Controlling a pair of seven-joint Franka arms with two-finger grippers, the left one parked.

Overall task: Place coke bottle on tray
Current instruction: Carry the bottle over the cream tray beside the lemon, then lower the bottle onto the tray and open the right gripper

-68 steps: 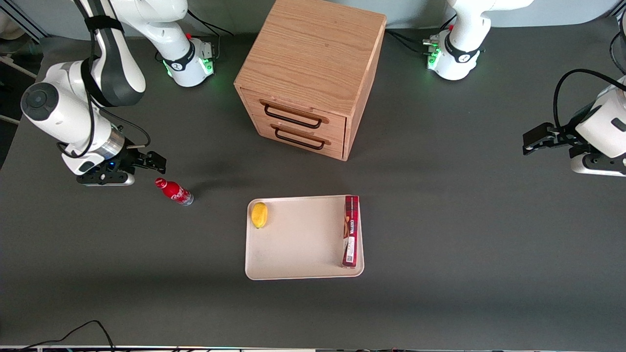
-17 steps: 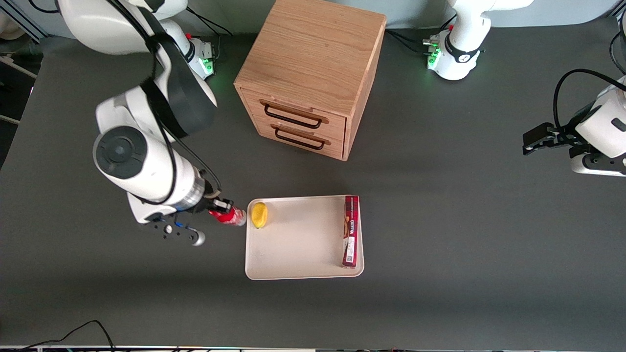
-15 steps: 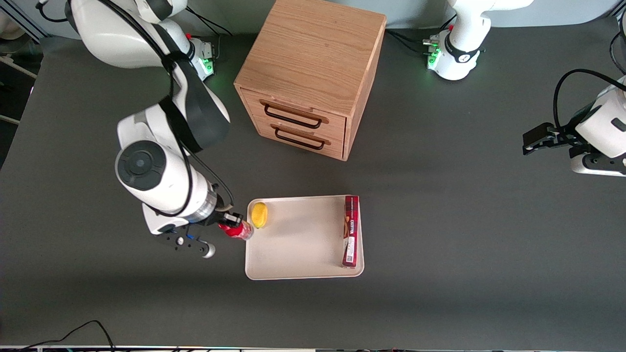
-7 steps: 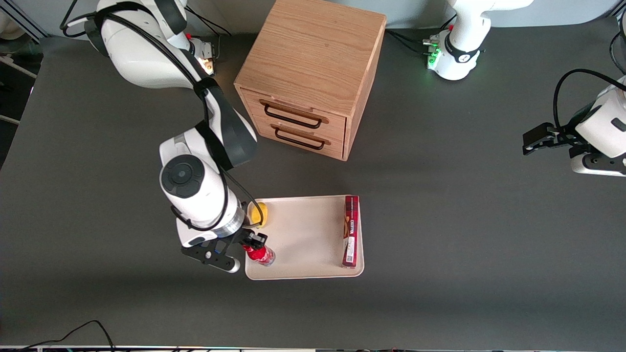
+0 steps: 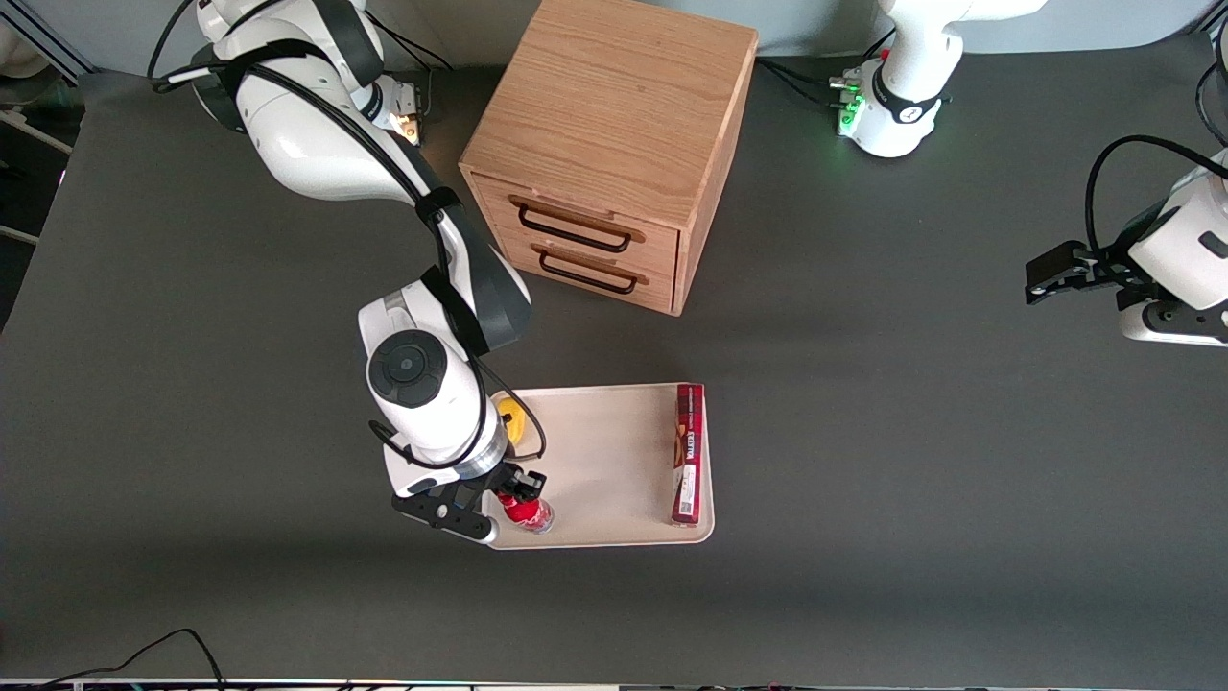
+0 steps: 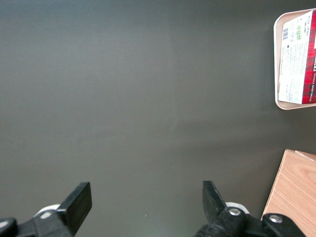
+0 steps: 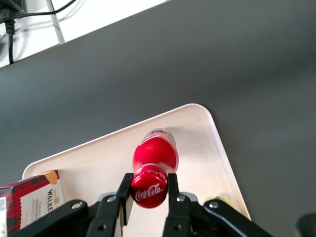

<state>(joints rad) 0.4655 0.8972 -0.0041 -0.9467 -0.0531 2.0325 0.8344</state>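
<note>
I saw the gripper (image 7: 147, 193) clenched on the cap of the bottle (image 7: 154, 158) over the tray (image 5: 595, 451) corner nearest the camera at the working arm's end. Its long axis ran near vertical (cap up, clear base down), the box (image 5: 688, 451) well apart.

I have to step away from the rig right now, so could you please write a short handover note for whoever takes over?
Gripper: shut on the coke bottle at its cap, over the tray corner nearest the front camera, toward the working arm's end.
Also on the tray: lemon and red box.
Done: bottle picked up and carried over the tray.
Left: confirm it rests on the tray, open gripper, withdraw.
</note>
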